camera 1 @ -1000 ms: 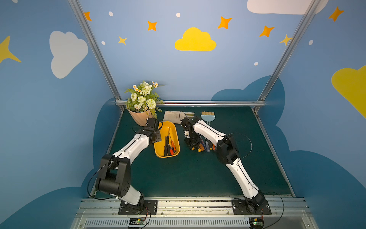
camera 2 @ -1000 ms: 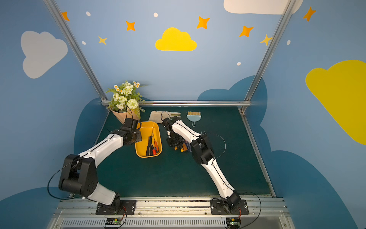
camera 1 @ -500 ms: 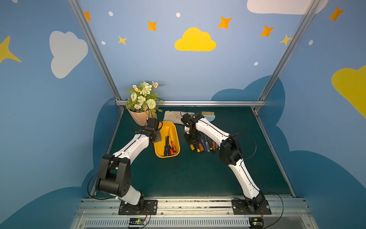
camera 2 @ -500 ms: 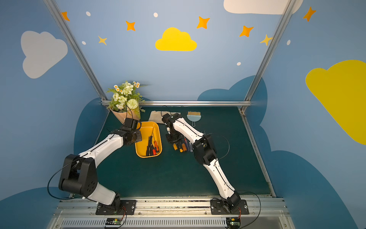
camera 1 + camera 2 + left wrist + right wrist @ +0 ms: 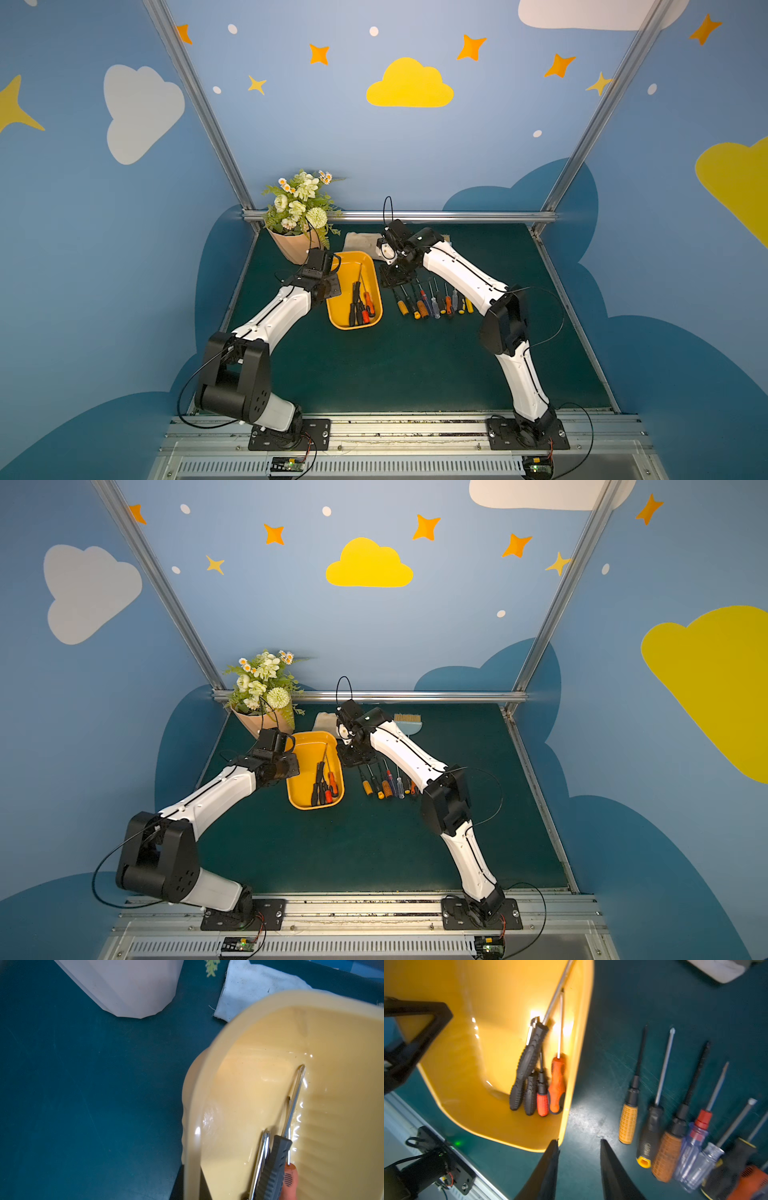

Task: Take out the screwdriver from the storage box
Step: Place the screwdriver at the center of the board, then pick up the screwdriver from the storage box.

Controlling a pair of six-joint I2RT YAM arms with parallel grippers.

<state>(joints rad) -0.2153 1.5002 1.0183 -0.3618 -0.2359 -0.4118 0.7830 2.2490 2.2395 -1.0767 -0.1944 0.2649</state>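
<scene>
The storage box (image 5: 348,266) (image 5: 305,754) is a yellow-orange tub on the green mat, holding several screwdrivers (image 5: 360,305) (image 5: 529,1068) with black and orange handles. My left gripper (image 5: 331,287) (image 5: 192,1184) is shut on the box's left rim (image 5: 193,1105), one finger inside the wall and one outside. My right gripper (image 5: 392,277) (image 5: 578,1140) is open and holds nothing. It hovers over the mat just right of the box's far corner (image 5: 564,1126). A row of several screwdrivers (image 5: 432,300) (image 5: 654,1126) lies on the mat to the right of the box.
A peach flower pot (image 5: 291,248) (image 5: 128,987) stands behind the left gripper. A beige glove (image 5: 358,241) (image 5: 249,987) lies behind the box, and a small brush (image 5: 408,721) sits at the back beyond the right arm.
My right gripper has drifted from over the row of screwdrivers a little back and toward the box. The left gripper stays on the rim.
</scene>
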